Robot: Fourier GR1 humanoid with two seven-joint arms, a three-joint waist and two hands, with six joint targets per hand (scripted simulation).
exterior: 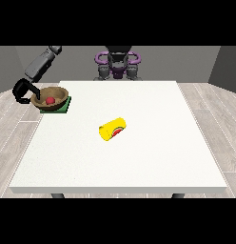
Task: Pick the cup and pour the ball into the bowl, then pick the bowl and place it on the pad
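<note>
The hand at the view's left is at the outer rim of the brown bowl, its dark fingers curving round toward the rim; whether they clasp the rim or merely lie against it I cannot tell. Just beyond the fingertips, inside the bowl, lies the red ball, so the pouring looks done. Under the bowl, on the side away from the fingers, a green pad shows at its edge — the bowl seems to rest on it already, which suggests the task is at or near its end. Well apart from the fingers, toward the middle of the white table, the yellow cup lies on its side with its red-patched side turned toward the camera. The other hand shows nowhere. As a judgement, the bowl looks stiff and wooden, fairly light, with a smooth sloping wall that could slide — the rim is the sensible place to hold it, thumb one side and fingers the other, kept level so the ball, which would roll freely, stays inside.
</note>
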